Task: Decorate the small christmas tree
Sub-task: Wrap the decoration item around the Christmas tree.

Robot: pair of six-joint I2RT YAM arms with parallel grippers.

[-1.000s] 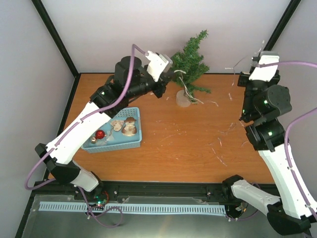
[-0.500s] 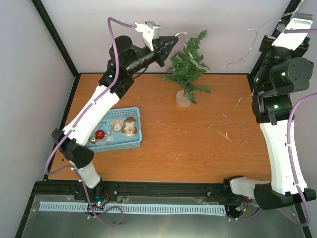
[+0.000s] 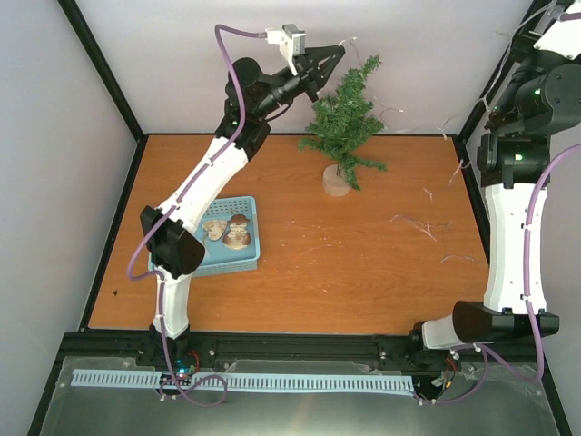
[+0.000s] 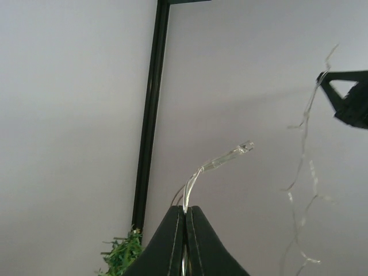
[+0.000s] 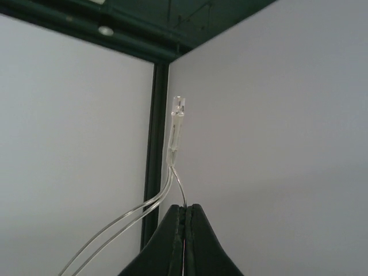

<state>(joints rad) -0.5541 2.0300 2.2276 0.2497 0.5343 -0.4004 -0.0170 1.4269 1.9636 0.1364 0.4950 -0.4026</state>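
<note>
1. The small christmas tree [image 3: 343,113], a miniature fir of dark green bristly needle branches on a round pale base [image 3: 337,181], stands upright near the far edge of the orange-brown wooden table [image 3: 363,282], somewhat right of its middle.
2. The left gripper [image 4: 185,211] is raised high, just left of the tree's slim pointed top and apart from the branches. Its jaws are pressed together on the light string [image 4: 230,154], a thin transparent twin wire carrying tiny clear lamps. One lamp-tipped end sticks out past the jaws.
3. The right gripper [image 5: 185,208] is raised toward the far right corner, well apart from the tree. Its jaws are likewise clamped flat on the light string. A single clear lamp stands above them, and two wire runs fall away to the lower left.
4. In the left wrist view the wire hangs slack in irregular loops below the right gripper, which shows as a dark wedge at the right edge.
5. A light blue perforated plastic basket [image 3: 231,264] rests on the left part of the table, partly covered by the left arm. It holds tan and brown ornaments [image 3: 229,231].
6. Thin pale strands [image 3: 413,224] lie scattered on the table's right half.
</note>
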